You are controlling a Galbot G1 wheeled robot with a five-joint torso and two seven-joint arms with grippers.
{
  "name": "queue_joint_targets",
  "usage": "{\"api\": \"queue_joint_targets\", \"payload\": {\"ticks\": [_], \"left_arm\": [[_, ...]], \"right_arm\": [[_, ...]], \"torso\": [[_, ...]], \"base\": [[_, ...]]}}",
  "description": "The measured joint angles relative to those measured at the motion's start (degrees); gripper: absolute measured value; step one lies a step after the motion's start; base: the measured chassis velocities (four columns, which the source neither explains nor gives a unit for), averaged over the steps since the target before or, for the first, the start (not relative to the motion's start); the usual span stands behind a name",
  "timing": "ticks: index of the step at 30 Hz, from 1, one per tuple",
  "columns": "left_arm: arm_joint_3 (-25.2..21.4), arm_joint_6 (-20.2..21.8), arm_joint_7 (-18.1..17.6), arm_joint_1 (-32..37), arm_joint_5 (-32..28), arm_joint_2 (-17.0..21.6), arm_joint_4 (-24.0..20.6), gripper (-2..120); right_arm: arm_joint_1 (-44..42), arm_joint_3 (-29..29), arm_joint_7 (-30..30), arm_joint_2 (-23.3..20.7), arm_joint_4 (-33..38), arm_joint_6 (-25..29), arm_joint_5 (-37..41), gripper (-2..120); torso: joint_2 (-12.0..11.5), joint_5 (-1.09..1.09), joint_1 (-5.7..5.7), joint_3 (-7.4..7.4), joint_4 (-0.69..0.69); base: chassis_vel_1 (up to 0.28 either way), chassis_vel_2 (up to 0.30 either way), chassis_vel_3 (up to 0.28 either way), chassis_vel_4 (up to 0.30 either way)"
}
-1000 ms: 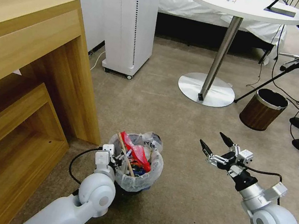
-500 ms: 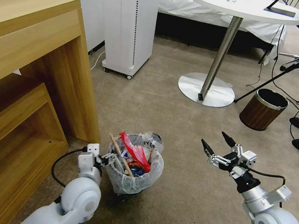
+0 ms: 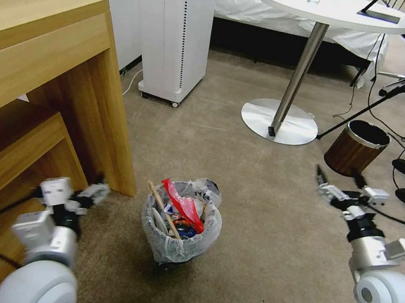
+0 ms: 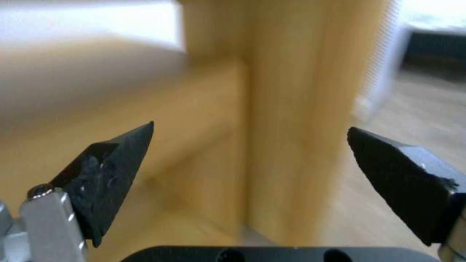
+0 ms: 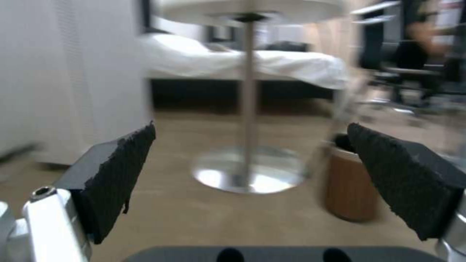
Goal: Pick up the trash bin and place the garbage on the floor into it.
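Two bins: one small trash bin (image 3: 180, 230) lined with a translucent bag, one brown wood-grain bin (image 3: 356, 147) with a chrome rim. One wooden stick (image 3: 162, 208) and one red wrapper (image 3: 185, 204) poking from the lined bin. Two end effectors: left end effector (image 3: 95, 189), right end effector (image 3: 337, 183). One round white table (image 3: 338, 9).

Wooden desk (image 3: 32, 58), white tower unit (image 3: 180, 30), round pedestal table (image 3: 332, 11), brown wood-grain bin (image 3: 354, 150) on carpet.

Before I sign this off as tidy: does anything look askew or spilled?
Nothing spilled. The trash bin stands upright on the carpet, but a wooden stick and red wrapper poke above its rim. Both grippers are open and clear.
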Motion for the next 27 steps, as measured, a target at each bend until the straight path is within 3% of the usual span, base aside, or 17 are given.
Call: {"api": "queue_joint_targets", "payload": {"ticks": [3, 9, 16, 21, 27], "left_arm": [[-1.4, 0.2, 0.2, 1.0, 2.9, -2.0, -1.1, 100], [-2.3, 0.1, 0.5, 2.0, 4.9, -3.5, -1.3, 100], [0.2, -1.7, 2.5, 2.3, 10.2, -8.9, -0.3, 100], [2.4, -2.9, 2.5, 2.8, 11.1, -11.1, 0.4, 100], [2.0, -3.4, 2.8, 3.3, 10.3, -10.5, 0.7, 100]], "right_arm": [[-0.3, 1.3, 3.1, 1.7, 0.9, -0.8, -0.7, 100], [-2.7, 4.8, 3.5, 5.7, 4.0, -0.1, -2.0, 100], [-7.4, 9.5, 2.9, 14.4, 7.7, 3.2, -4.5, 100], [-10.3, 11.2, 1.3, 16.5, 7.9, 4.5, -8.3, 100], [-11.4, 9.5, 0.3, 16.6, 5.3, 6.4, -10.6, 100]], "torso": [[0.0, 0.0, 0.0, 0.0, -0.01], [0.0, -0.02, 0.0, 0.0, 0.0], [0.0, -0.01, 0.0, 0.01, -0.01], [0.0, -0.02, 0.0, 0.0, -0.01], [0.0, 0.0, 0.0, 0.01, -0.01]], "base": [[0.0, 0.0, 0.0, 0.0], [0.0, 0.0, 0.0, 0.0], [0.0, 0.0, 0.0, 0.0], [0.0, 0.0, 0.0, 0.0], [0.0, 0.0, 0.0, 0.0]]}}
